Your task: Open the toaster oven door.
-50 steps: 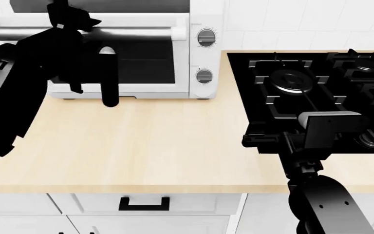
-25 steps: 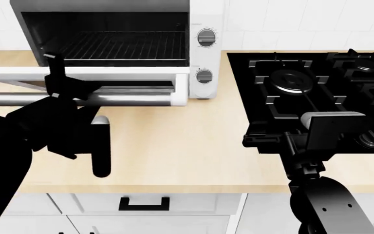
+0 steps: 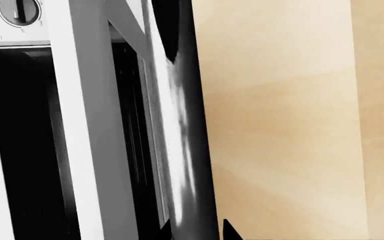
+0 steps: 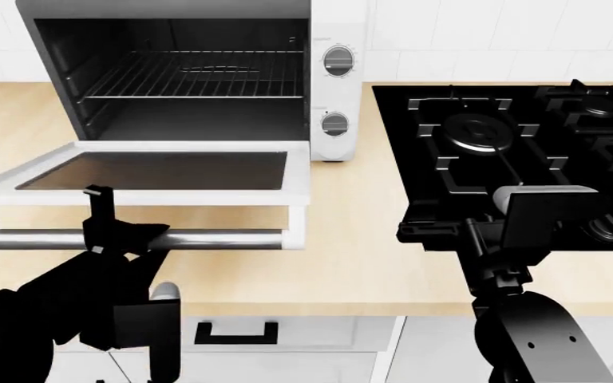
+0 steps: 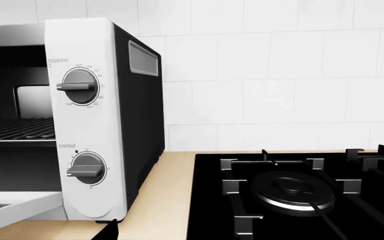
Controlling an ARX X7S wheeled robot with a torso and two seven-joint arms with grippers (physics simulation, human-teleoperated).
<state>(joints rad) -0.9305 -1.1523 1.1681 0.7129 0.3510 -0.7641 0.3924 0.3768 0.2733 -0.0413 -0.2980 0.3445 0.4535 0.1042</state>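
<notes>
The white toaster oven point(image 4: 334, 88) stands at the back of the counter with its dark interior and wire rack point(image 4: 205, 76) exposed. The door point(image 4: 296, 171) lies folded down, about level, glass window up. Its silver bar handle point(image 4: 211, 238) runs along the front edge. My left gripper point(image 4: 115, 238) is shut on the handle near its middle. In the left wrist view the handle point(image 3: 185, 125) passes between my left gripper's point(image 3: 195, 232) tips. My right gripper point(image 4: 408, 231) hovers open and empty over the hob's left edge. The right wrist view shows the oven point(image 5: 85, 125) from its knob side.
A black gas hob point(image 4: 520, 136) fills the counter's right half and shows in the right wrist view point(image 5: 292, 195). The wooden counter point(image 4: 350, 263) ends just in front of the lowered door. White drawers with a black handle point(image 4: 236, 333) are below. A tiled wall point(image 5: 279, 75) stands behind.
The door has swung from shut to fully down. My left gripper moved toward the counter's front edge, holding the handle. The right arm has not moved.
</notes>
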